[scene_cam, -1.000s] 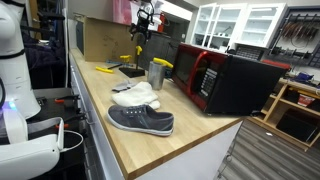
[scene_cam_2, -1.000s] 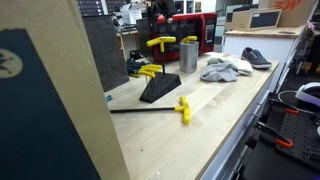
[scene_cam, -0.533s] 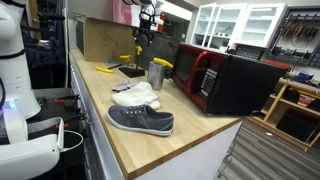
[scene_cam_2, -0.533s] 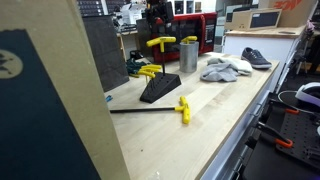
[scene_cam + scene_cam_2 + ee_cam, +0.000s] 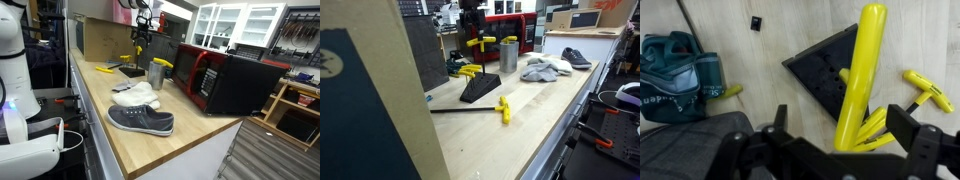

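Above the black stand (image 5: 820,75), our gripper (image 5: 843,122) hangs lower than a second ago, jaws spread wide and holding nothing. The wrist view shows us the upright yellow T-handle key (image 5: 858,70) lined up between the fingers. In both exterior views alone we count one shoe (image 5: 140,120), one metal cup (image 5: 156,74), one red microwave (image 5: 225,80) and one loose key (image 5: 503,108) lying flat on the wooden bench (image 5: 195,125).

On the surface (image 5: 535,110) the tool (image 5: 843,128) hangs over a T-handle wrench (image 5: 480,43) standing in a wedge rack (image 5: 478,88), a metal cup (image 5: 507,55) just beside it, then a rag (image 5: 545,68) and a shoe (image 5: 575,57) farther along (a microwave (image 5: 510,30) behind the cup).
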Motion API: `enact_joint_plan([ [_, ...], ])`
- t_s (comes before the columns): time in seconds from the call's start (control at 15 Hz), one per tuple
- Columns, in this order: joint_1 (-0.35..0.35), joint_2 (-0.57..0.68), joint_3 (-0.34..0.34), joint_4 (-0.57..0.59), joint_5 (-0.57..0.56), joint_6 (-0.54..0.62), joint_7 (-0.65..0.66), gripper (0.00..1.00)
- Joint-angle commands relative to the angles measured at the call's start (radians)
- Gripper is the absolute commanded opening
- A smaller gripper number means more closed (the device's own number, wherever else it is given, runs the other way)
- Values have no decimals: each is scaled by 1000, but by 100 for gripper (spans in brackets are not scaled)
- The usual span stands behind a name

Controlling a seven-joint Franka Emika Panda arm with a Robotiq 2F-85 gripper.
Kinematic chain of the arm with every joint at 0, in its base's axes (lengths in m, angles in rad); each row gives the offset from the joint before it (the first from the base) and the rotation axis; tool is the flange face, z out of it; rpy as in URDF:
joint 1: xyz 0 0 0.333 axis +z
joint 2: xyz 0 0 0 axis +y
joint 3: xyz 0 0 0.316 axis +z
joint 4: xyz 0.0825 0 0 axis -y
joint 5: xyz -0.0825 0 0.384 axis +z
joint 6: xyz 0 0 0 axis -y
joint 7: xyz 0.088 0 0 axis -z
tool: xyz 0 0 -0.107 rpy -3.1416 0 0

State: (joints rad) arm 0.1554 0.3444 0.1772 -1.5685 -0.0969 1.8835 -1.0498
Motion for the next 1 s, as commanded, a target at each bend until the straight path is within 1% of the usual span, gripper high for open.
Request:
enact_joint_plan([
  [0.0, -3, -20, -3, -36, -19, 4, 41, 100],
  [0.2, -13, -29, -12, -59, -23, 5, 62, 100],
  [0.27, -15, -34, -15, -67, -26, 10, 71, 75],
  [0.33, -15, -36, -18, -70, -29, 13, 77, 74],
  [0.47, -13, -37, -22, -73, -40, 27, 108, 59],
  [0.53, -11, -41, -21, -74, -45, 37, 130, 49],
  [0.67, -7, -50, -21, -77, -58, 60, 181, 36],
  [0.73, -4, -55, -19, -79, -67, 68, 200, 27],
  [0.93, -2, -76, -19, -91, -90, 92, 255, 5],
])
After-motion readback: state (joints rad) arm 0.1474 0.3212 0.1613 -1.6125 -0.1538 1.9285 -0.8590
